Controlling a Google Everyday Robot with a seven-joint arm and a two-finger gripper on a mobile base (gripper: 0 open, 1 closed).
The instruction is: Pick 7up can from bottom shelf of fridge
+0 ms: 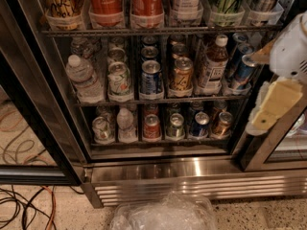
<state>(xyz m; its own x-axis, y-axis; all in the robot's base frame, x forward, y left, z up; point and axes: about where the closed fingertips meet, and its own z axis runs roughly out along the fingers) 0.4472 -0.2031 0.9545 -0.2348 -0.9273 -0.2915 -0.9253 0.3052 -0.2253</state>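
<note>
The fridge [158,169] stands open with black door frames and a shiny steel base. Its bottom shelf [163,140] holds one row of short cans and a small bottle. The 7up can [101,128], pale green and white with a silver lid, stands at the left end of that row. My gripper [274,104], white with cream-yellow pads, hangs at the right edge of the view. It is in front of the right door frame, level with the middle and bottom shelves, far right of the 7up can and apart from it.
Right of the 7up can stand a small bottle [126,124], a red can [152,127], a greenish can [175,126], a blue can [199,124] and a brown can [222,123]. Crumpled clear plastic [163,214] lies on the floor in front. Cables [24,205] lie at the left.
</note>
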